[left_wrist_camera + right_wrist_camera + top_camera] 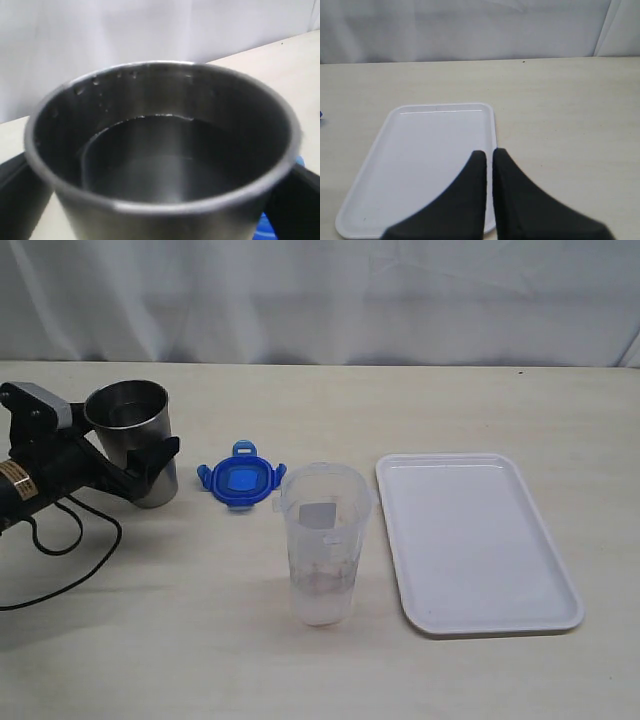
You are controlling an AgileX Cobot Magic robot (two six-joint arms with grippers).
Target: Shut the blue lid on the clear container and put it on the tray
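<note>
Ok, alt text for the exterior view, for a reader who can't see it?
The clear container stands open in the middle, with the blue lid lying flat behind it to the left and the white tray to its right. At far left, the left gripper holds a steel tumbler.

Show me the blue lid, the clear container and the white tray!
blue lid [240, 480]: exterior view, middle of its flat top face.
clear container [322, 565]: exterior view, front wall below the small label.
tray [470, 540]: exterior view, bare floor near its middle.
</note>
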